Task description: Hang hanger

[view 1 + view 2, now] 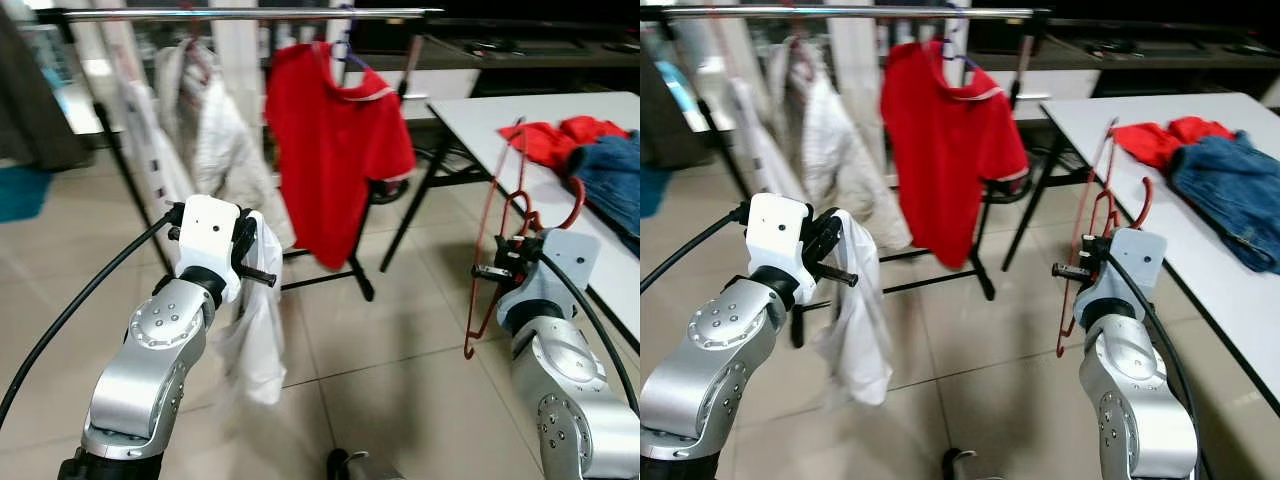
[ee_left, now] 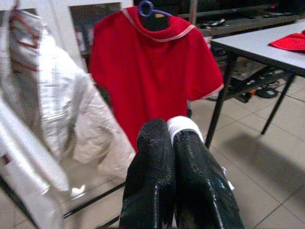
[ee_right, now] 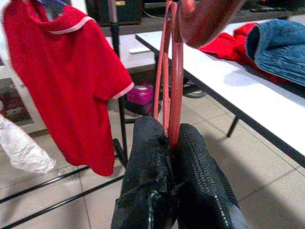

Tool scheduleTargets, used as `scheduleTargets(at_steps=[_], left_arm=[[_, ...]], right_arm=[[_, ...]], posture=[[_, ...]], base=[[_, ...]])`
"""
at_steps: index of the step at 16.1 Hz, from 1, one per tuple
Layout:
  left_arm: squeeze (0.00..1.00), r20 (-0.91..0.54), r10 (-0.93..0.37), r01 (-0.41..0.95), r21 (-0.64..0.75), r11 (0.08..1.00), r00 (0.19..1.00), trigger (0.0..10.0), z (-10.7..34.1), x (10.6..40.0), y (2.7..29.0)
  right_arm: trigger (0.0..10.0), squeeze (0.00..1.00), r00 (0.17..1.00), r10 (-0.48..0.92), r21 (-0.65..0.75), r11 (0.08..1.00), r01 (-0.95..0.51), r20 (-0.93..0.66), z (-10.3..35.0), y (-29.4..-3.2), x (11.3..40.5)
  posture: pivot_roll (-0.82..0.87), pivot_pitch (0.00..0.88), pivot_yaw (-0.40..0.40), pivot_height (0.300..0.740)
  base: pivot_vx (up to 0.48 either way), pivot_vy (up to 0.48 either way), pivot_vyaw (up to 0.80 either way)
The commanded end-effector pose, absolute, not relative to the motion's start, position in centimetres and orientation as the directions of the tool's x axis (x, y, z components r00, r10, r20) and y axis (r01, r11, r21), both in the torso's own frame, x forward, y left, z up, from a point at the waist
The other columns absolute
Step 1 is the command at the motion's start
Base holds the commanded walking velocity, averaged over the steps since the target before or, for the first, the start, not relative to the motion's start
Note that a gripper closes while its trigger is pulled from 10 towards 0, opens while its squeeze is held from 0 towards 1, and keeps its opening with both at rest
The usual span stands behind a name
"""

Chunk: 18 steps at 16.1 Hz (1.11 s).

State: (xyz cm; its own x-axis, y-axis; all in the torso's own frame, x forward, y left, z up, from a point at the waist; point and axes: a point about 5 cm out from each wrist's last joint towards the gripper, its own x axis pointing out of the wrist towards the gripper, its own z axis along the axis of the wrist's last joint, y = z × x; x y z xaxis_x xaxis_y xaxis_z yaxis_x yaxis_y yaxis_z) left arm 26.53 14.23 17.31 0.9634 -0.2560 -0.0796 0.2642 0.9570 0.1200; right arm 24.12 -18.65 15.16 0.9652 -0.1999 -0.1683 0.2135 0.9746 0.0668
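Observation:
My right gripper (image 1: 497, 262) is shut on a red wire hanger (image 1: 487, 240), held upright beside the white table (image 1: 500, 125); the hanger's bars pass between the fingers (image 3: 190, 157). My left gripper (image 1: 262, 268) is shut on a white garment (image 1: 255, 330) that droops toward the floor; a strip of its cloth pokes between the fingertips (image 2: 183, 126). Ahead stands a clothes rack with a metal rail (image 1: 250, 14). On it hang a red T-shirt (image 1: 335, 150) on a purple hanger (image 2: 145, 7) and a white garment (image 1: 205, 120).
Red cloth (image 1: 560, 135) and blue jeans (image 1: 610, 175) lie on the white table at right. The rack's black legs (image 1: 360, 275) stand on the tiled floor. Open floor lies between me and the rack. A dark garment (image 1: 30, 100) hangs at far left.

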Motion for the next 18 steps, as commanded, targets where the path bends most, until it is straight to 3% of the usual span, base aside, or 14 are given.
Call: scheduleTargets(at_steps=[1,6,8,11,18], left_arm=[[0.0,-0.055,-0.269,0.274,0.126,0.953,0.961,10.0,17.77,26.61,13.83],[0.0,-0.06,-0.243,0.249,0.104,0.963,0.968,10.0,17.7,26.66,13.97],[0.0,0.022,-0.157,0.154,0.113,0.982,0.987,10.0,18.16,26.93,14.48],[0.0,0.029,-0.149,0.143,0.144,0.979,0.988,10.0,18.0,26.8,14.37],[0.0,0.02,-0.138,0.134,0.128,0.983,0.99,10.0,17.8,27.21,14.4]], right_arm=[[10.0,0.0,0.962,-0.213,0.064,0.972,0.226,-0.168,15.43,-18.75,24.09],[10.0,0.0,0.959,-0.234,0.135,0.957,0.256,-0.162,15.63,-18.92,24.13],[10.0,0.0,0.955,-0.269,0.11,0.953,0.282,-0.121,15.64,-19.14,24.2],[10.0,0.0,0.934,-0.355,0.07,0.931,0.357,-0.038,16.08,-19.27,24.35],[10.0,0.0,0.934,-0.358,0.035,0.933,0.358,-0.012,16.0,-18.85,24.33]], posture=[[0.04,0.009,-0.064,0.74],[0.04,0.008,-0.065,0.74],[0.05,0.011,-0.066,0.74],[0.05,0.014,-0.058,0.74],[0.04,0.028,-0.039,0.74]], base=[[0.0,0.0,-0.77],[0.0,0.0,-0.77],[0.0,0.0,-0.78],[0.0,0.0,-0.79],[0.0,0.0,-0.8]])
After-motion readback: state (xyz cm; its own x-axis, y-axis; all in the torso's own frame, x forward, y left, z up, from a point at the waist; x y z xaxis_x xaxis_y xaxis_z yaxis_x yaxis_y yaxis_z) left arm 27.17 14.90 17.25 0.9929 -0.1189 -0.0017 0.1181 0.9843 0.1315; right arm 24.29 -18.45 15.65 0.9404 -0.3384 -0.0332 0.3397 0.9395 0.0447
